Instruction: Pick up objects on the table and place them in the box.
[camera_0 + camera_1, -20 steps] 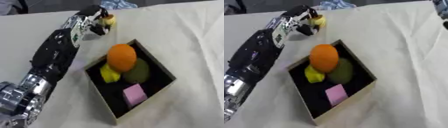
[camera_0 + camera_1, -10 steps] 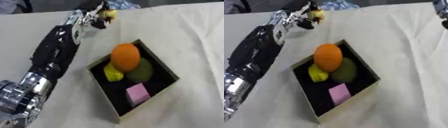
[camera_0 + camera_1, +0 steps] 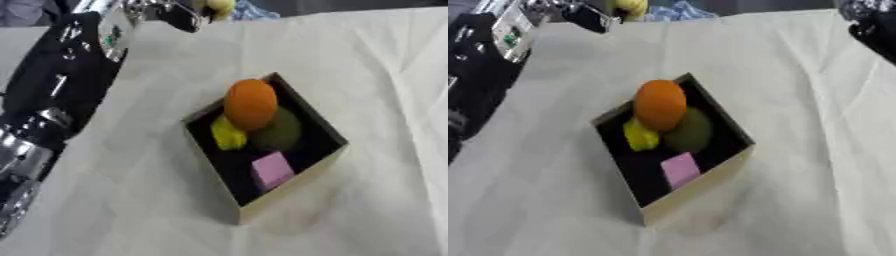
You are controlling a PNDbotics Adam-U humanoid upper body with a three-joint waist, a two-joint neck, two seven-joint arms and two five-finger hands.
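Note:
An open black box [image 3: 325,131] with tan outer walls stands askew in the middle of the white-covered table. Inside lie an orange ball [image 3: 251,103], a dull green round thing [image 3: 283,134], a small yellow piece [image 3: 227,136] and a pink cube [image 3: 272,169]. My left arm runs up the left side; its hand [image 3: 172,14] is at the top edge, far behind the box, fingers curled on a small yellow object [image 3: 216,6] that the frame partly cuts off. My right hand [image 3: 871,22] shows only as a dark shape at the upper right corner.
A crumpled blue thing [image 3: 677,11] lies at the table's far edge beside the yellow object. The white cloth [image 3: 376,65] has folds on the right. My left forearm [image 3: 66,75] covers the table's left side.
My left hand has risen toward the top edge of the view with the yellow object in it. The whole picture has also shifted a little. The box's contents are unchanged.

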